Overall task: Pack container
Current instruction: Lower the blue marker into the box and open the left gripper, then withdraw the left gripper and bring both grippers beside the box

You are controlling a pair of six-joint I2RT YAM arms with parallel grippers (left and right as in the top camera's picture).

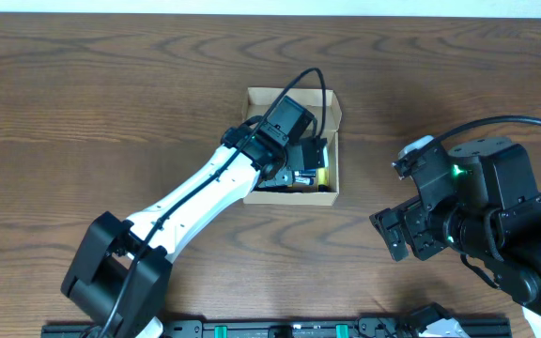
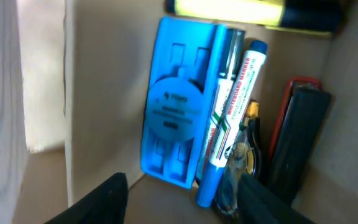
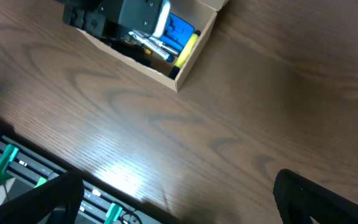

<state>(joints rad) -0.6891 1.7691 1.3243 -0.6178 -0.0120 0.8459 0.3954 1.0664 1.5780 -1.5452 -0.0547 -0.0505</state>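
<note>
Container (image 1: 261,97) sits open near the middle of the table (image 1: 83,94), flap back. Left gripper (image 2: 182,182) hangs over the container's open top, fingers (image 2: 107,199) about half open with nothing held between them. Inside lie a blue plastic case (image 2: 173,118) flat on the floor, a whiteboard marker (image 2: 229,118) touching its right side, a yellow highlighter (image 2: 229,9) across the far end, and a black item with red edge (image 2: 300,137) by the right wall. Right gripper (image 3: 173,196) is well apart from the container, over bare wood, jaws wide and empty.
</note>
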